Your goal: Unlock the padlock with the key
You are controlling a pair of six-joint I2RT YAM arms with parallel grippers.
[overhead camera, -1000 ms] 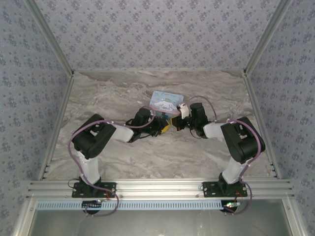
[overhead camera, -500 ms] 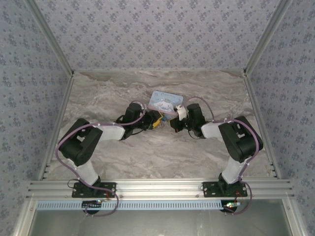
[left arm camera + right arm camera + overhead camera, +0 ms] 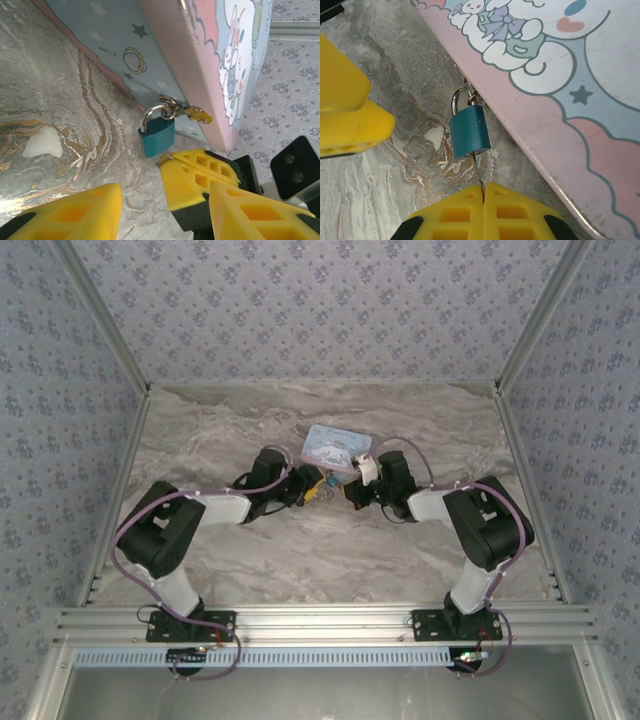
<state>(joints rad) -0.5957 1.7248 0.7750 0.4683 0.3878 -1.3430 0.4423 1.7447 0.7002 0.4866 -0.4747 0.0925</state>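
We judge the key-turning step in hand: the right hand (image 3: 483, 192) is clamped on the thin silver key (image 3: 478, 172), its blade entering the base of the small teal padlock (image 3: 469, 132), which hangs from the pastel cartoon tin (image 3: 560, 75) against the marbled table (image 3: 395, 165). The next move calls for a wrist roll about the key's axis. Both arms reach low and inward, and the left hand (image 3: 313, 490) stands with fingers apart beside the padlock, holding nothing.

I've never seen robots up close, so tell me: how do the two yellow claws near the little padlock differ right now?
The left gripper stands open, holding nothing; the right gripper is shut on the key. The right gripper's key meets the base of the padlock, while the left gripper sits off to one side of it, touching nothing. Both have yellow fingers and sit low over the table beside the tin.
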